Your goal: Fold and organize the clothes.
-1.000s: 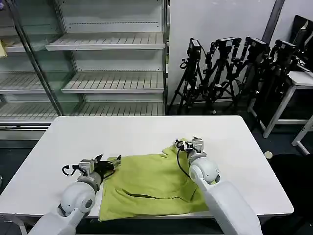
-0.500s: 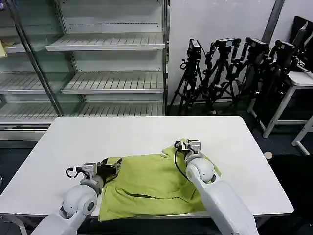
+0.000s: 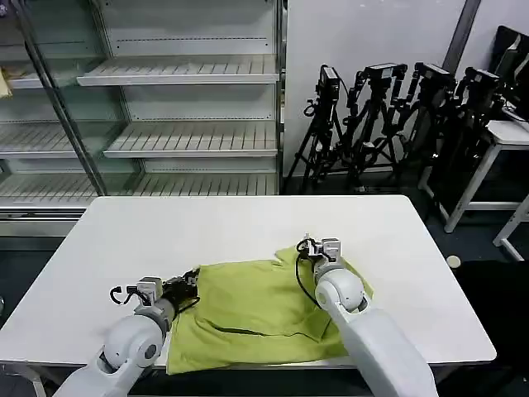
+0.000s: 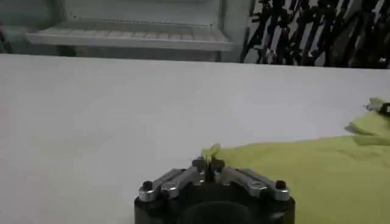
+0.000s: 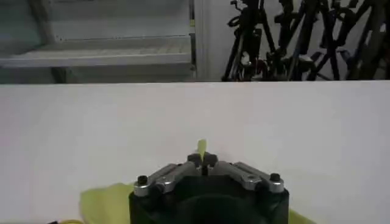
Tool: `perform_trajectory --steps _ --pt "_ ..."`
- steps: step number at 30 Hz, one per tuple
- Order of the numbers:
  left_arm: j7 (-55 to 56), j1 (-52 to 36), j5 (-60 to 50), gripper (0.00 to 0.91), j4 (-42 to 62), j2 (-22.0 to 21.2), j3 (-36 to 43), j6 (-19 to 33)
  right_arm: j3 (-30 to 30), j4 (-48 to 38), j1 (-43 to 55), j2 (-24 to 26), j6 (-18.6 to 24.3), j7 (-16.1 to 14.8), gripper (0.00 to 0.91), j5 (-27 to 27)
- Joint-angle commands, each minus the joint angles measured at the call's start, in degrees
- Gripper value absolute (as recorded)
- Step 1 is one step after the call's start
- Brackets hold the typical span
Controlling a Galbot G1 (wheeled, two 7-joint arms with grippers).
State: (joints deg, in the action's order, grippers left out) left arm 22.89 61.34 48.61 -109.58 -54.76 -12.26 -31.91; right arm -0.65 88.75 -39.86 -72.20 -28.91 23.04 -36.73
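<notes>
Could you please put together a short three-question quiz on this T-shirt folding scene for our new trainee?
1. True or false: the left end effector is shut on the T-shirt.
2. What does the right end effector pinch? A) a tripod B) T-shirt fabric C) nothing
3. What does the T-shirt lie on?

Key: 1 true; 2 B; 3 the white table.

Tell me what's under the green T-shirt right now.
The T-shirt lies on the white table, pinched by the left gripper and right gripper. Anything beneath the cloth is covered.
</notes>
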Motion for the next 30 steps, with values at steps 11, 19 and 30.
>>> perform_trajectory --steps 11,19,30 --pt "-3.07 5.08 1.2 0.03 -9.09 3.74 -7.02 1.43 -3.46 13.64 -4.71 4.69 3.2 -1.25 0.0 -0.73" --pt "-4.22 10.63 -0.19 0.03 -13.33 4.73 -8.54 2.47 -9.24 20.31 -13.57 8.57 4.89 -3.8 0.0 -0.25" --pt "-4.58 16.15 -3.33 0.03 -16.6 5.34 -8.82 3.24 -17.4 30.94 -30.08 12.02 6.67 -7.83 0.0 0.92"
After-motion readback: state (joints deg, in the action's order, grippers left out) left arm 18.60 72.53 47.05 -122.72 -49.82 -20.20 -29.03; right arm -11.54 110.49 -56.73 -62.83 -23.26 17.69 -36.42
